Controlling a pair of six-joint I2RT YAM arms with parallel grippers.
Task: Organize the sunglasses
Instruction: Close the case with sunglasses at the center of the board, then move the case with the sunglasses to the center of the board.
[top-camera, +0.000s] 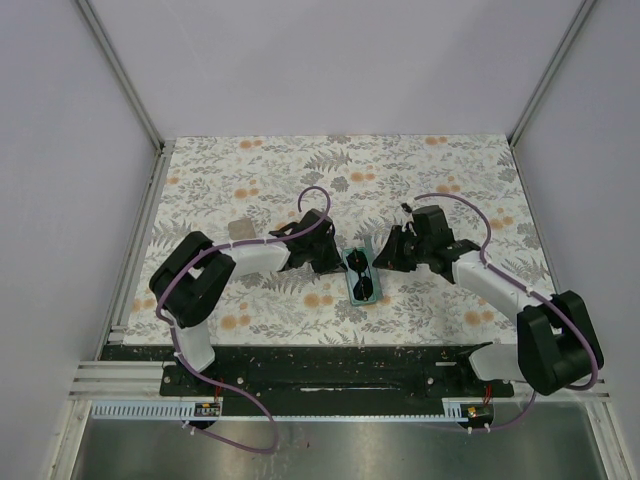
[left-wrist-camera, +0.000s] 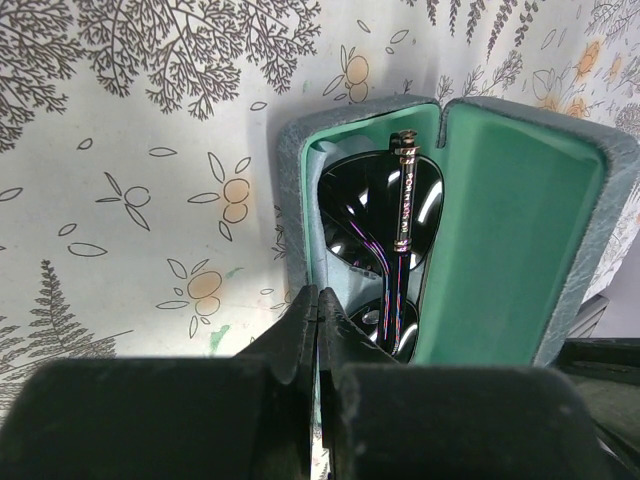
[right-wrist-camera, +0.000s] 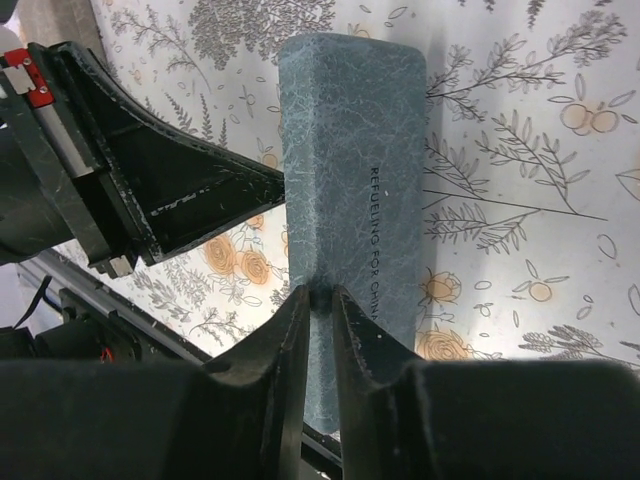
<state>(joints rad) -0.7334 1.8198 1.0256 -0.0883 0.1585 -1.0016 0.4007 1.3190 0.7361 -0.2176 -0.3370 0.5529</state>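
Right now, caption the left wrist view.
Shut left gripper at the rim of an open teal case holding dark sunglasses.

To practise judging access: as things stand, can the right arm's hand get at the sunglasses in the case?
Probably not directly. The raised lid stands between the right hand and the sunglasses; that hand sits at the lid's outer face, so it would need to come over the top.

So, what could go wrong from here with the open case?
1. The sunglasses lie with one temple close to the hinge; the lid might pinch it when shut.
2. The shut left fingers sit at the case rim, where the lid could strike them.
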